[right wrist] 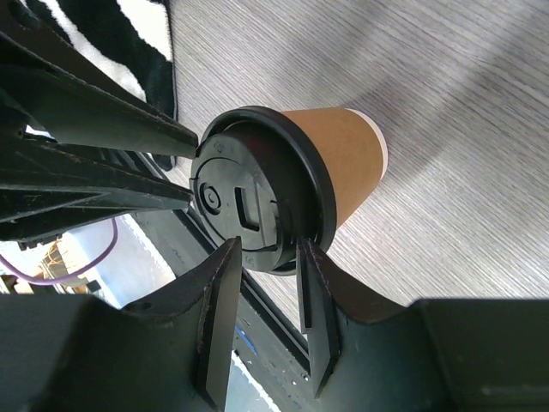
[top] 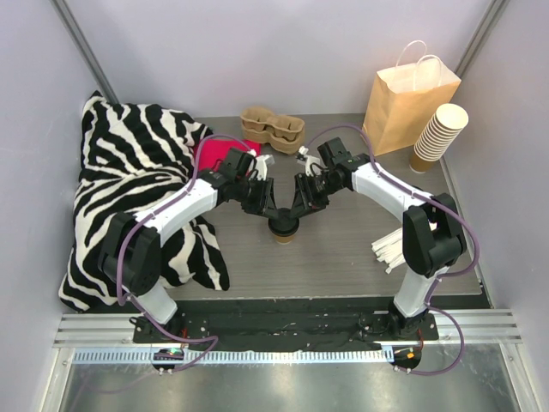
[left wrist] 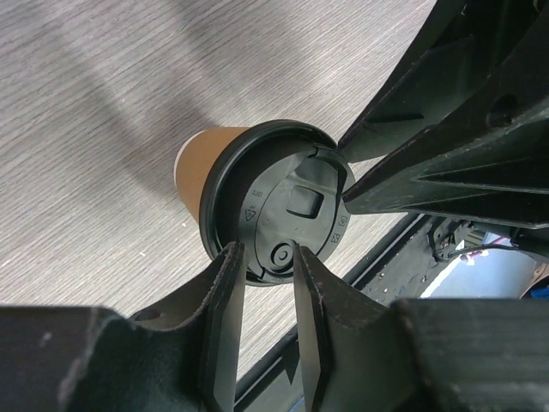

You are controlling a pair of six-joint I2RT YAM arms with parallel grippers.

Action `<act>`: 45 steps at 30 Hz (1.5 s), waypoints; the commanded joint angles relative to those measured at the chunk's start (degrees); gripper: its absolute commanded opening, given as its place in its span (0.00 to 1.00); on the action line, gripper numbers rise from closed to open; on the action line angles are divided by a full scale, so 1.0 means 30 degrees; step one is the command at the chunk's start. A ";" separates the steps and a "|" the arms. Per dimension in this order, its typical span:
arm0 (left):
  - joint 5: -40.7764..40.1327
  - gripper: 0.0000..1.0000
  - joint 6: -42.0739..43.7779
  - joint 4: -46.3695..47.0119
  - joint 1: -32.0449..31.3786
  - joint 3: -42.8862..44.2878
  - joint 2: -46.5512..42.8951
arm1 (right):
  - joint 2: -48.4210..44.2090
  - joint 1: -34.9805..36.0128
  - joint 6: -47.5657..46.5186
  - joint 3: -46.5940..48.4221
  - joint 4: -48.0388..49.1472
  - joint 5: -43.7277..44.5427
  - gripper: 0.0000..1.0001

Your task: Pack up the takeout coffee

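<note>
Grey wood-grain desk (top: 343, 270) lies inside pale walls, and both arms meet at its centre. The left claw (left wrist: 266, 251) is narrow, its fingers parted by a slim gap with nothing pinched, tips over the 10 o'clock edge of the black lid (left wrist: 279, 202). The right claw (right wrist: 268, 247) sits on the other side, narrow and empty; I cannot tell whether any tip touches. Beneath them the takeout coffee (top: 283, 232) stands upright on the desk. Uneven pressure from the two sides would likely tip the light cup or pop the lid, and lifting by the lid alone risks it parting from the cup. The paper bag (top: 407, 107) waits well apart at 1 o'clock, handles over its mouth, so a carried cup could snag there or knock the stack of cups (top: 439, 133) just beside it.
</note>
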 commanded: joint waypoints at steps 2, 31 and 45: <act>-0.0132 0.35 -0.0104 0.0443 -0.0029 -0.0229 -0.0166 | -0.0016 0.0122 0.0193 -0.0087 0.0530 -0.0166 0.40; -0.0044 0.39 -0.0661 0.1027 0.0762 -0.1811 0.2090 | 0.1391 0.0122 -0.0100 -0.1201 0.0501 0.0009 0.46; 0.1038 0.39 0.0189 0.0999 0.1377 0.0822 0.2149 | -0.0863 0.0122 -0.0012 -0.0381 -0.0319 -0.1777 0.63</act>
